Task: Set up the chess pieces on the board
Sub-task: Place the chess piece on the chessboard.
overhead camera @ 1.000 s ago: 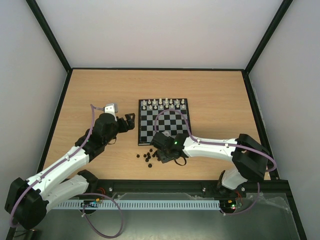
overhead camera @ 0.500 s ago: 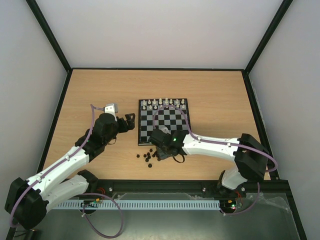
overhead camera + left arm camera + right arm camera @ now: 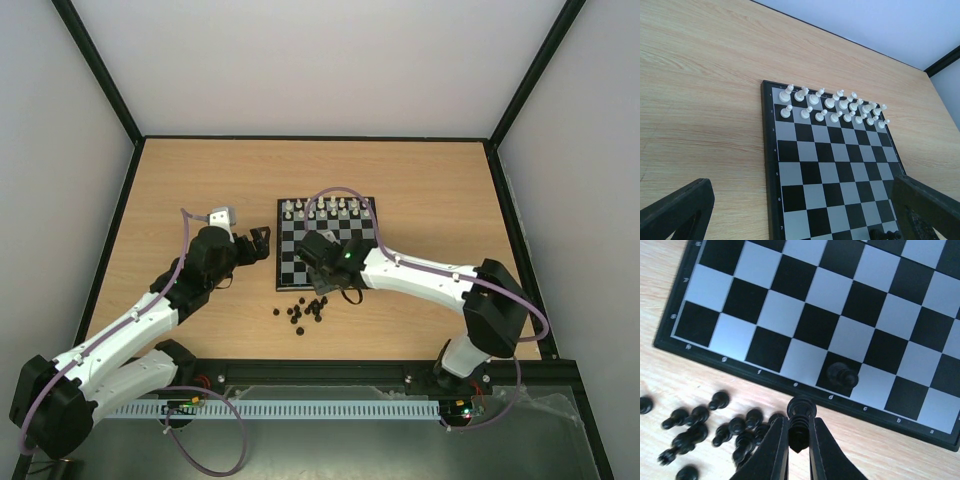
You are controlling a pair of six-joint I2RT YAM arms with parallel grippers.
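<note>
The board (image 3: 805, 305) fills the upper part of the right wrist view. My right gripper (image 3: 799, 427) is shut on one black chess piece (image 3: 800, 415) and holds it well above the table, beside the board's near border. One black piece (image 3: 842, 376) stands on a near-row square. The other black chess pieces (image 3: 715, 425) lie loose on the wood to the left. From above, the right gripper (image 3: 322, 280) is at the board's (image 3: 327, 243) near edge. My left gripper (image 3: 262, 243) is open beside the left edge, and its fingers (image 3: 675, 210) frame the board (image 3: 830, 170).
White pieces (image 3: 330, 208) fill the two far rows of the board, and they also show in the left wrist view as white pieces (image 3: 835, 107). The loose black pile (image 3: 305, 312) lies on the wooden table between the board and the arm bases. Dark rails edge the table.
My right gripper has shut on a black piece at the pile, then lifted and carried it toward the board's near edge. The left arm has not moved.
</note>
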